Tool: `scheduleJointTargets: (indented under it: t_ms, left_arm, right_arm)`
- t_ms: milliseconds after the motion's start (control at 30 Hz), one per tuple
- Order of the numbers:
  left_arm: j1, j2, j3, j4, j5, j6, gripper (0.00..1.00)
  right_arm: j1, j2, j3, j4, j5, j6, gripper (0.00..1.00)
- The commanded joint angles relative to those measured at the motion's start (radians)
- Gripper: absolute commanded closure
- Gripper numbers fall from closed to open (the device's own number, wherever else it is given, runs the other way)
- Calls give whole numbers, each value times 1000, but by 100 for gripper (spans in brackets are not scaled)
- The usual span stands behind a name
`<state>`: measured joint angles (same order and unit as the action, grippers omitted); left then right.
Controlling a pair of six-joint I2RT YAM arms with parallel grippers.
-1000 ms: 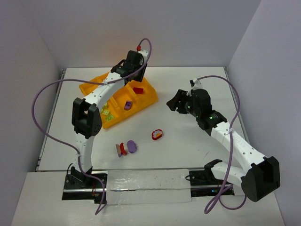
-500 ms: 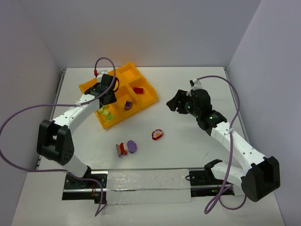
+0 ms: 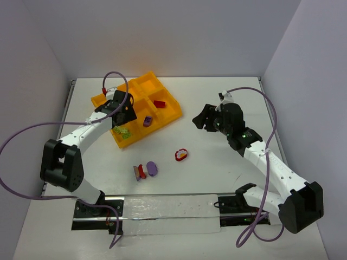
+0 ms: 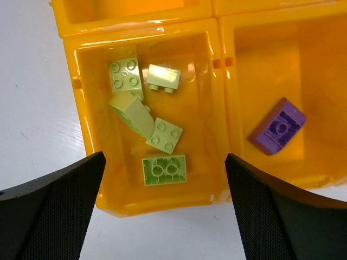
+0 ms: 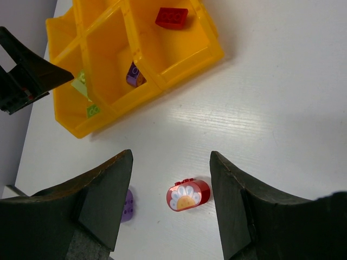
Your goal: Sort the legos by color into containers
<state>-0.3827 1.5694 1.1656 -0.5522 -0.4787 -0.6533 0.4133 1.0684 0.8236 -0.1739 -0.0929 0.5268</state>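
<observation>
The containers are cells of one orange-yellow tray [image 3: 172, 111]. My left gripper [image 3: 121, 114] hovers open over its near-left cell, nothing between the fingers [image 4: 54, 211]. That cell holds several yellow-green legos [image 4: 152, 124]. A purple lego [image 4: 277, 126] lies in the neighbouring cell, and a red lego [image 3: 159, 104] in the cell beyond. On the table lie a red rounded piece with a flower print [image 5: 188, 195] and a purple-and-red cluster [image 3: 145, 170]. My right gripper [image 5: 171, 157] hangs open and empty above the flower piece.
White walls [image 3: 38, 81] close in the table on three sides. Both arms' purple cables [image 3: 32, 130] loop over the table. A shiny strip [image 3: 168, 214] runs between the arm bases at the near edge.
My left arm swung from the tray's far side to its near-left cell, and its gripper went from part open to fully open. The right arm has barely moved.
</observation>
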Motion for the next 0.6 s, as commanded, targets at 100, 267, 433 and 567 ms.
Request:
scheduleJointTargets:
  t_ms: [100,267,433,567]
  left_arm:
    - [-160,-218,-45,22,74,35,10]
    - [-342,-327,-200,65,185,-67,15]
    - [-418,-417,-366,76,204,-234,20]
    - [-456,-482,-486,79,232,-322,20]
  right_arm:
    - [10,-40,-63,-34,7,-52,34]
    - [57,-77,-120,-16,-18,-77,34]
    - [225,-36,-88,-36,48,-141,34]
    - [354,45,-34,-87,136,-156,34]
